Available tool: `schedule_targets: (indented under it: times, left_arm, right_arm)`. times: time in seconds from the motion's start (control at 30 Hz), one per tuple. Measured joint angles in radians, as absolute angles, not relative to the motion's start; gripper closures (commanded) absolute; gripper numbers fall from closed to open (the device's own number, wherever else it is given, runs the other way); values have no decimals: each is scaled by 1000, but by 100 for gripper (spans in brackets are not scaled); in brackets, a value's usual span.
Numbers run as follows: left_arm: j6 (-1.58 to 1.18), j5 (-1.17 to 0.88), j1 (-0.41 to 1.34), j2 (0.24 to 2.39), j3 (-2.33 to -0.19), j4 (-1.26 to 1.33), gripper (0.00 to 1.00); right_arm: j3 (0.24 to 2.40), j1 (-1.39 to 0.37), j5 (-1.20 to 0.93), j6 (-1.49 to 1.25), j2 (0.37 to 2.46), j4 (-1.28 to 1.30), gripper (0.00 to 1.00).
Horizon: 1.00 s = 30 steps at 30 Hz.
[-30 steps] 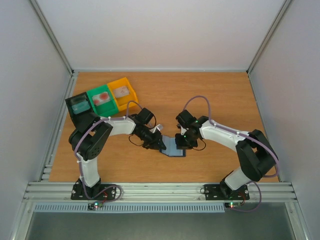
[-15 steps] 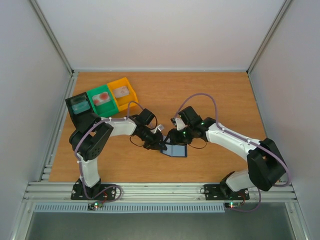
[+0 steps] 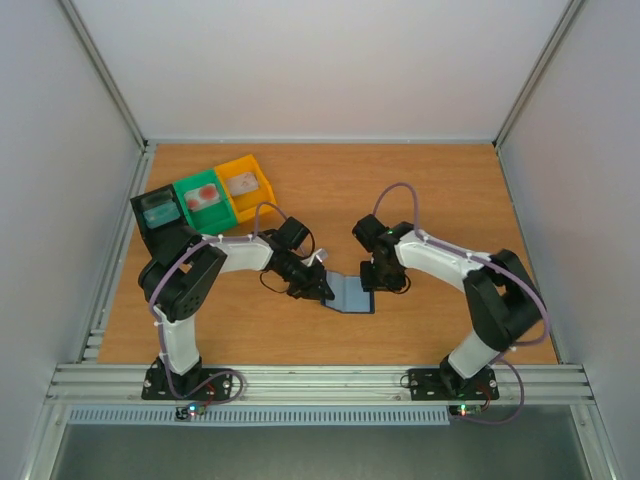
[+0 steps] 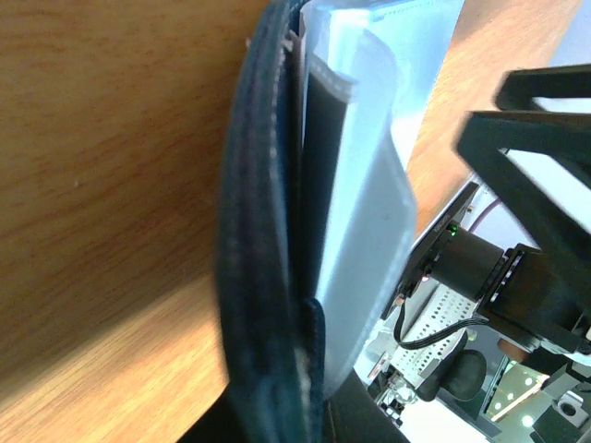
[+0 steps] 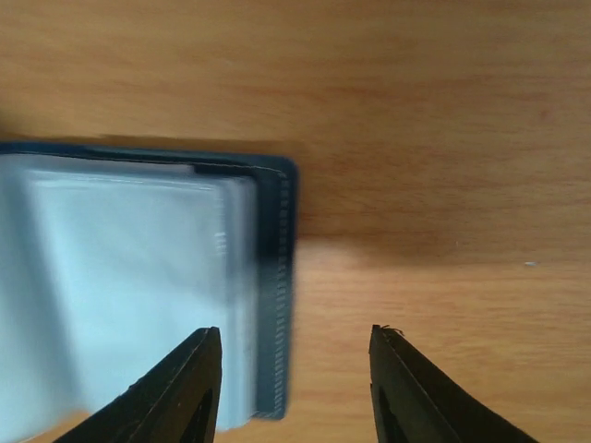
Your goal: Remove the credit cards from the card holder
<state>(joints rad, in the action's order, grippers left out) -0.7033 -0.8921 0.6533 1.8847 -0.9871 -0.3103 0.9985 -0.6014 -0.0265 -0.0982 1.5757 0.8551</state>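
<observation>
Since half a second ago the right arm has drawn its elbow in, and its wrist has slid from above the card holder (image 3: 352, 294) out to the holder's 3 o'clock edge. At 10 o'clock on the table (image 3: 450, 190) a black bin (image 3: 138, 212), a green bin (image 3: 192, 180) and a yellow bin (image 3: 264, 175) stand in a row, each with one of the credit cards (image 3: 203, 198) inside. The left gripper (image 3: 324, 290) is clenched on the holder's 9 o'clock edge. The holder lies open just off the table's centre toward 6 o'clock, with a dark navy stitched cover and pale blue-grey pockets. The right gripper (image 5: 295, 383) hangs released over its 3 o'clock edge, nothing between the fingers. The tabletop is orange-brown wood grain. Plain pale walls and aluminium rails enclose it.
</observation>
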Motion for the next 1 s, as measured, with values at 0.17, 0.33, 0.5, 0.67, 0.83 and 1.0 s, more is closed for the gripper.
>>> schedule_targets:
  times: [0.17,0.33,0.5,0.67,0.83,1.0]
  left_arm:
    - [-703,-892,653,1885,-987,-309,100]
    - [-703,-892,653,1885,-987,-308,100]
    - [-703,-892,653,1885,-987,-308,100]
    - [-703,-892,653,1885,-987,-308,100]
    - [-704,-894,652,1885,-987,-311,100]
    - [-704,-895,651,1885,-987,-315,100]
  right_arm:
    - [998,-608,2,-101,1674,868,46]
    - [1042,-638,39,-102,1712,894,39]
    - [1076,-698,36,-99,1750,865,26]
    - [1055,-711,-22,-97,1747,806,18]
    - [1030,-702,-65,-97,1740,765,14]
    - [973,-674,-124,-111,1689,696,22]
